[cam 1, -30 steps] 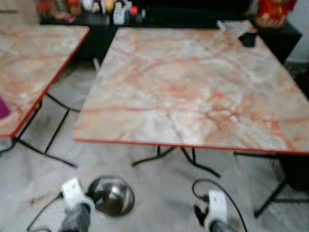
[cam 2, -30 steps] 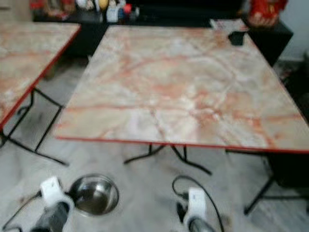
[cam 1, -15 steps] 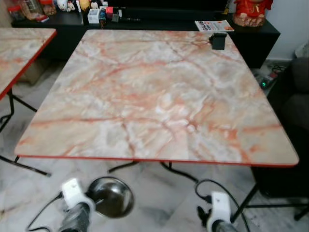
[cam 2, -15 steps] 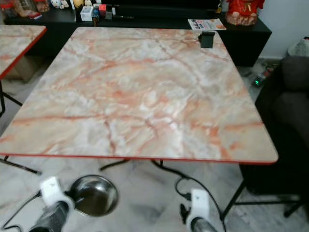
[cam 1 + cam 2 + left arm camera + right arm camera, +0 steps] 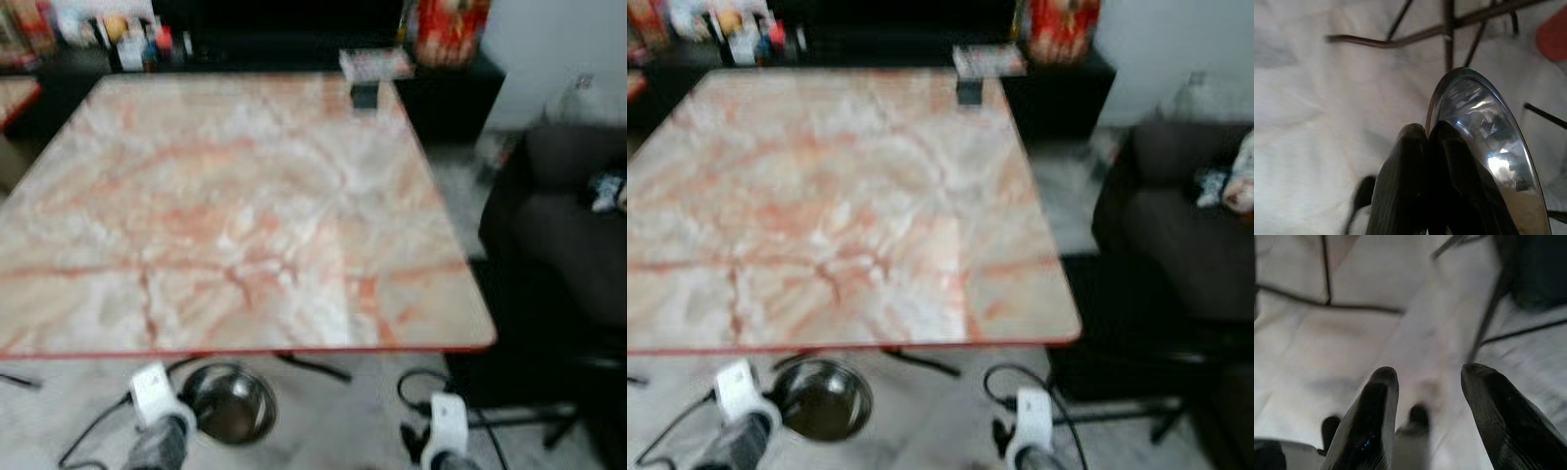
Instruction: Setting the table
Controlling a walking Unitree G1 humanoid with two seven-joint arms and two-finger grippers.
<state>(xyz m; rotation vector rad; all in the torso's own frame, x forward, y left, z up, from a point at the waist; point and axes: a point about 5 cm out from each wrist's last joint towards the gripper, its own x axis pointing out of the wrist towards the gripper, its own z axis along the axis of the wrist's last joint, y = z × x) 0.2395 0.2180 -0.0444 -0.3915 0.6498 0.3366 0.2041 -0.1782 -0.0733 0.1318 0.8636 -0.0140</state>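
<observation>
A big table [image 5: 225, 196] with a pink and white marble top and a thin red edge stands on a pale marble floor [image 5: 343, 431]. Behind it is a long black shelf [image 5: 294, 49] with small blurry things. A dark sofa [image 5: 558, 225] sits beside it.

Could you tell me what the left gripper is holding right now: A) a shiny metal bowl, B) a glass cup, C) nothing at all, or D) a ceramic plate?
A: in the left wrist view the left gripper has its fingers pinched on the rim of the metal bowl, held low before the marble table.
</observation>
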